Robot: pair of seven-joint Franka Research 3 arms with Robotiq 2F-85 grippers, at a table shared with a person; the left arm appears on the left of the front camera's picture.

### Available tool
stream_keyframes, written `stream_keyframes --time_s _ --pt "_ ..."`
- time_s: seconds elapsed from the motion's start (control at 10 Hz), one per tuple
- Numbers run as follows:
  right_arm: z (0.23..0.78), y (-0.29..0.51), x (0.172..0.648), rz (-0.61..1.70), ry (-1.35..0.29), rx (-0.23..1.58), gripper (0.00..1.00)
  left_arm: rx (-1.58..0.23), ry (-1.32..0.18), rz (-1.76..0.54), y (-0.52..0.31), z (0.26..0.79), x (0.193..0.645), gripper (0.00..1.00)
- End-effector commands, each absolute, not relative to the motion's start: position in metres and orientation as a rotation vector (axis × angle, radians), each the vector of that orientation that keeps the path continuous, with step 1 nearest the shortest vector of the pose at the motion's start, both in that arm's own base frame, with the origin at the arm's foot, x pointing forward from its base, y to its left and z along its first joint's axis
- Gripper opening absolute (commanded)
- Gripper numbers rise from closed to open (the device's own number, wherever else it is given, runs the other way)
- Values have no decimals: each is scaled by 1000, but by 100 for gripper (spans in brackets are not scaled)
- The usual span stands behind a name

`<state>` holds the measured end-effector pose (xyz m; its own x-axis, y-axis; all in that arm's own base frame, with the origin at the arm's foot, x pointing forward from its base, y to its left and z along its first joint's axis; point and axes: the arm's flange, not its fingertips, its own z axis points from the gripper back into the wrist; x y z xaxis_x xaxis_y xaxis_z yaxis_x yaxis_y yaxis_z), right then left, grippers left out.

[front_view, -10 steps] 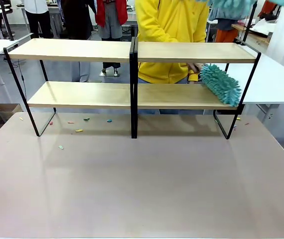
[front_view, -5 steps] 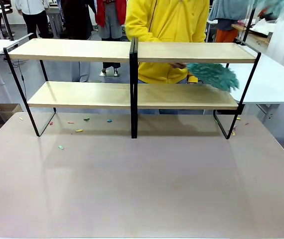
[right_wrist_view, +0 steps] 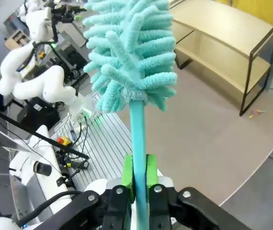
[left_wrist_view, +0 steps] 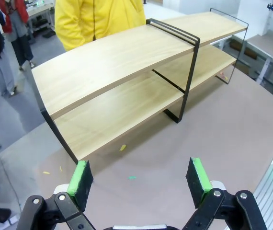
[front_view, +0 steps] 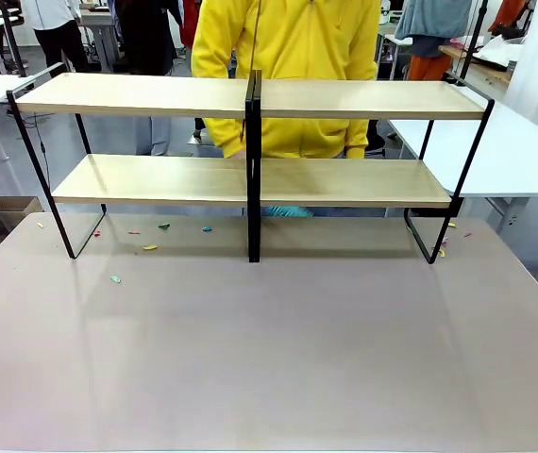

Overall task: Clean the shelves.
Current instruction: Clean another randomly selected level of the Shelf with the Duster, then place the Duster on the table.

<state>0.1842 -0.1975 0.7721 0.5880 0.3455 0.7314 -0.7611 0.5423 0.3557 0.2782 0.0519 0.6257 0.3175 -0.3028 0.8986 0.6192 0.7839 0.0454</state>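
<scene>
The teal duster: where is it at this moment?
In the right wrist view the teal duster stands upright in the right gripper, its handle clamped between the green pads and its fluffy head up and clear of the shelves, which stand farther off on the table.

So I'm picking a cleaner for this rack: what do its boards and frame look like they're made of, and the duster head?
Pale shelf boards: apparently matte wood or laminate, faint grain. Thin black frame: likely painted metal, slim with an even sheen. Teal duster head: soft chenille-like fibre, plump noodle strands.

A wide two-tier rack of light-wood boards on a thin black metal frame (front_view: 250, 179) is seen upright across the frame's upper half, both tiers bare.
</scene>
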Motion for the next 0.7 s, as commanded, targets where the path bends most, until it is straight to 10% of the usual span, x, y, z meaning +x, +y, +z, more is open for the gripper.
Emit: stream_keyframes --time_s 0.0,0.6 --pt "779 -186 180 754 -647 719 12 -332 -1091 -627 53 626 279 100" --pt "779 -186 180 754 -647 719 12 -332 -1091 -627 53 626 279 100"
